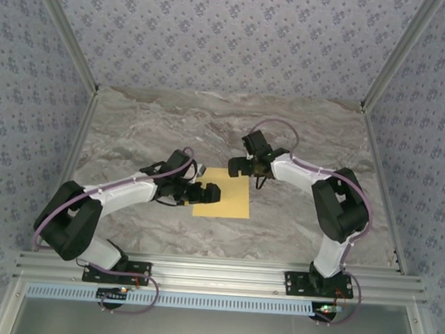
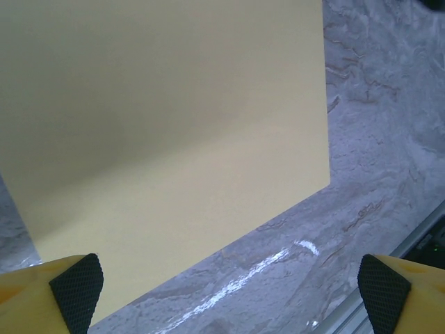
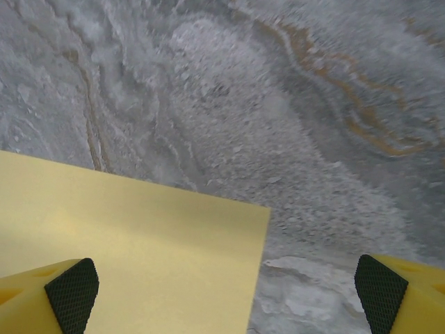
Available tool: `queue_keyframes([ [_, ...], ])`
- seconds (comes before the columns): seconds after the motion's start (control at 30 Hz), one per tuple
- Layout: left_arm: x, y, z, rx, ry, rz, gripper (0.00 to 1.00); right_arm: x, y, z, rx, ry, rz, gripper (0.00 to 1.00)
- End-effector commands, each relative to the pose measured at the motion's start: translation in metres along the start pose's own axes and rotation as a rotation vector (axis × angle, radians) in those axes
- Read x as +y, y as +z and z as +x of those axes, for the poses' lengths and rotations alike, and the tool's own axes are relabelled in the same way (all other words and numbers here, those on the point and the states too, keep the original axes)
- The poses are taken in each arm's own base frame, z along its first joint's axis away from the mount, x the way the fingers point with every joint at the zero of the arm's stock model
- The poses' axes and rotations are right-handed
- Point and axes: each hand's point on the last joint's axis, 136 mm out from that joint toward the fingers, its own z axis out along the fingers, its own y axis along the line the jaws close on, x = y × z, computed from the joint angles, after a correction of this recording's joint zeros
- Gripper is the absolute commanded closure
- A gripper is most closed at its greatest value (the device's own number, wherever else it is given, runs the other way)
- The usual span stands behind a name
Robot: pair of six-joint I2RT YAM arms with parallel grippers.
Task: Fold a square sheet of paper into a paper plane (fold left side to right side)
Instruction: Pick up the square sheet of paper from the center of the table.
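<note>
Hovering spread at edges of the flat sheet (image 1: 228,199) on the bench (image 1: 172,125), left claw (image 1: 208,193) and right claw (image 1: 236,166) look poised to fold.

you are looking at a robot test booth in a lab, not a home. the left arm (image 1: 121,194) and the right arm (image 1: 320,185) are bolted side by side to a metal rail (image 1: 215,273) at the near edge of the table (image 1: 210,120). the table top looks like grey stone. walls (image 1: 217,29) with a small blue-grey flower print close it in at the back and on both sides. bare metal bars (image 1: 64,30) run up the corners. purple cables (image 1: 275,122) run along the arms, and small lights (image 1: 326,306) glow by the bases.
</note>
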Motion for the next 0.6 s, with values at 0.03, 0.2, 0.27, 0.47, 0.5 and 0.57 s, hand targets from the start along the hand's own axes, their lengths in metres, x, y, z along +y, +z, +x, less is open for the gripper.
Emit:
queue_keyframes([
  [0.03, -0.003, 0.009, 0.007, 0.04, -0.03, 0.028, 0.03, 0.009, 0.007, 0.008, 0.064, 0.013, 0.012, 0.0],
  [0.2, 0.006, 0.018, 0.013, 0.077, -0.052, -0.001, 0.03, 0.015, 0.013, 0.023, 0.112, -0.003, 0.014, 0.0],
  [0.27, 0.01, 0.021, 0.015, 0.09, -0.059, -0.015, 0.03, 0.017, 0.015, 0.031, 0.138, -0.012, 0.015, 0.0],
  [0.47, 0.02, 0.027, 0.021, 0.107, -0.068, -0.052, 0.03, 0.03, 0.016, 0.051, 0.195, -0.022, -0.036, 0.0],
  [0.5, 0.021, 0.027, 0.021, 0.106, -0.068, -0.055, 0.02, 0.032, 0.016, 0.053, 0.203, -0.026, -0.042, 0.0],
  [0.57, 0.023, 0.029, 0.021, 0.109, -0.07, -0.061, 0.03, 0.039, 0.016, 0.058, 0.215, -0.039, -0.055, 0.0],
])
